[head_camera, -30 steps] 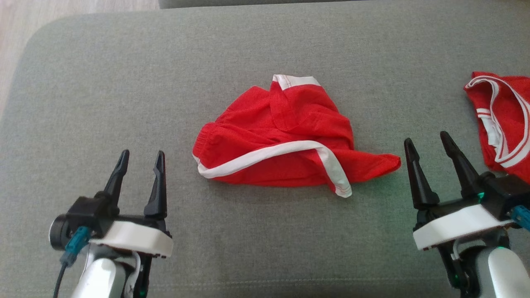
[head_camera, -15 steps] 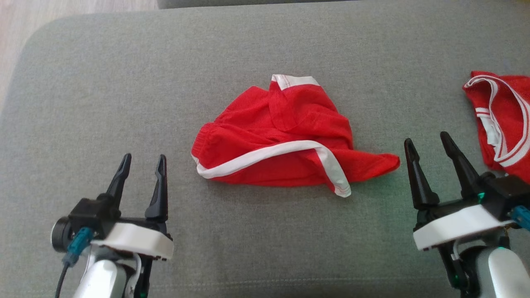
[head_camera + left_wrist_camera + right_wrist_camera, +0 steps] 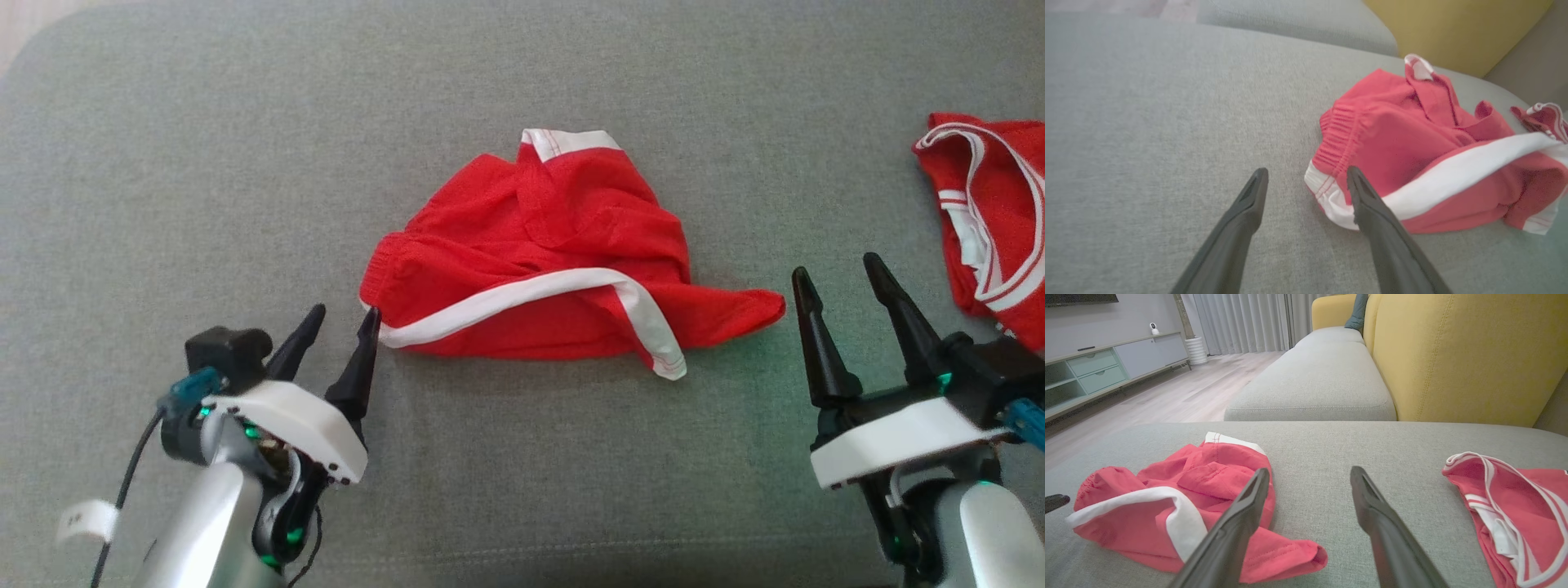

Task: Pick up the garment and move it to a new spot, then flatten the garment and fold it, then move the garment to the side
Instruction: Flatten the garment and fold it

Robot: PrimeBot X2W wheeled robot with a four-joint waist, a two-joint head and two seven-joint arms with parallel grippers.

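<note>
- The left gripper point(image 3: 346, 310) has swung in to the waistband corner of the shorts point(image 3: 539, 286), fingers spread, one tip at the white trim.
- The shorts lie crumpled in the middle of the sofa point(image 3: 245, 163).
- I'd straddle that corner and pinch both layers before lifting.
- The right gripper point(image 3: 834, 265), spread and empty, waits by the leg end.

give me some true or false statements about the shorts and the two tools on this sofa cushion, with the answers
1. The left tool is open, its tips by the left corner of the red shorts. True.
2. The right tool grips the shorts. False: it is open and empty, off their right end.
3. The shorts lie neatly folded. False: they are crumpled on the grey cushion.
4. A second red garment lies further right on the cushion. True.
</note>
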